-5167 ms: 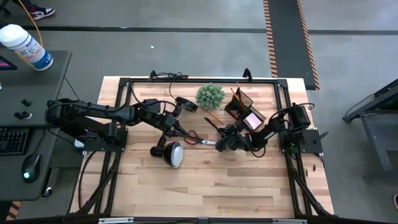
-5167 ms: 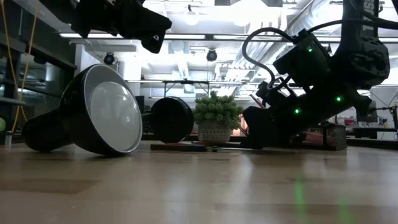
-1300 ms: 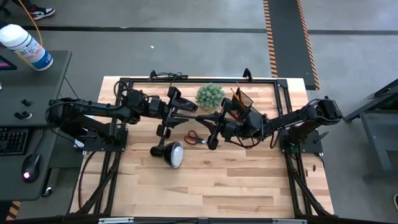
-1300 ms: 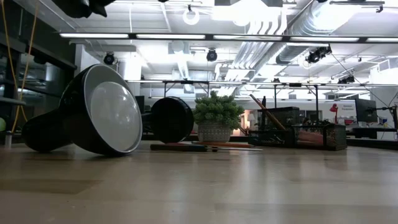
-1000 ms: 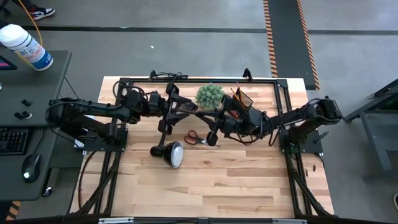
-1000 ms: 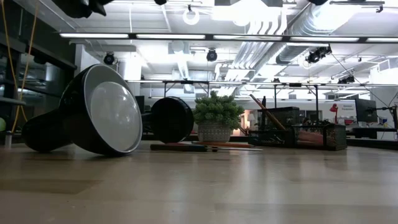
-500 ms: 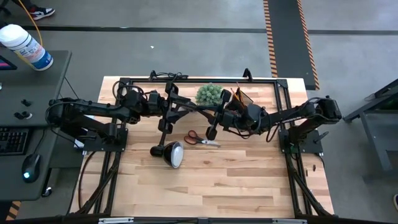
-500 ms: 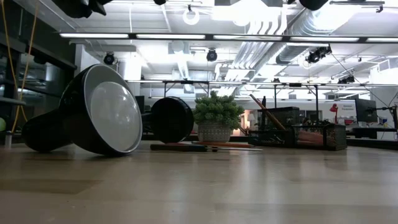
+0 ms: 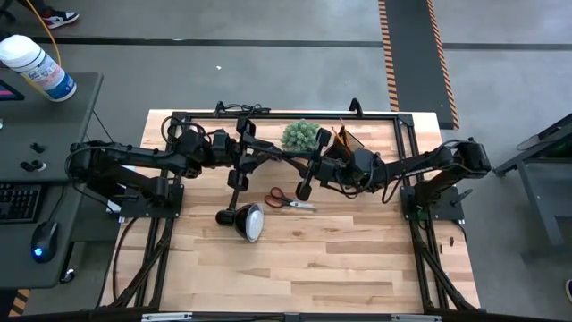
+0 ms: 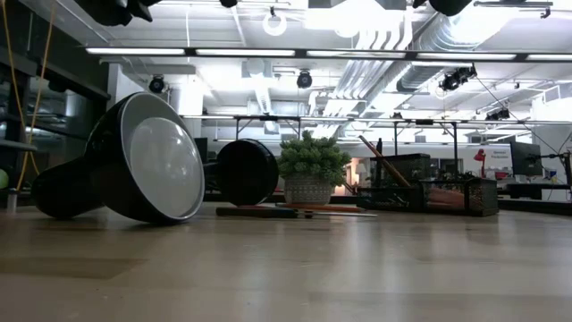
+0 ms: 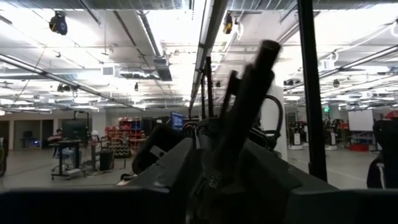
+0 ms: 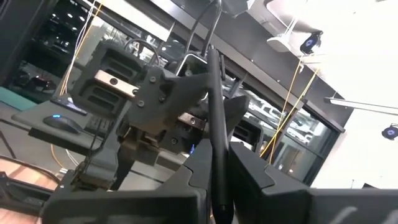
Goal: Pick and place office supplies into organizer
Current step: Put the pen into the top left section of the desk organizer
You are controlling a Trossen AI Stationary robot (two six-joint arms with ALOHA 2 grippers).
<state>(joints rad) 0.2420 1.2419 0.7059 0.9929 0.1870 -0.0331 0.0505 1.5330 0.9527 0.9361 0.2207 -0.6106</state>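
A thin dark pen (image 9: 281,156) hangs in the air over the table's far middle, between my two grippers. My right gripper (image 9: 313,167) comes from the table's right and is shut on it. The pen's free end (image 12: 211,56) reaches my left gripper (image 9: 253,151), which faces it from the left. In the left wrist view the pen (image 11: 239,124) stands right in front of that gripper. Red-handled scissors (image 9: 288,199) lie flat on the wood below. The dark organizer (image 9: 347,143) stands at the far right with an orange pencil (image 9: 340,134) in it. My right gripper pinches the pen's end nearest the table's right (image 12: 219,165) between its two fingers (image 12: 252,171). It comes from the table's right, tipped a little upward. The pen sticks out past the fingertips toward my left gripper and is lifted clear of the table.
A black lamp lies on the table, its shade (image 9: 248,221) near the middle left and its round base (image 10: 248,172) farther back. A green plant (image 9: 302,136) stands at the far edge beside the organizer. The near half of the table is bare wood (image 9: 313,268).
My right gripper has carried the pen a little toward the table's far edge and toward my left gripper. The pen has been lifted clear, its free end now at my left gripper. The scissors have not moved.
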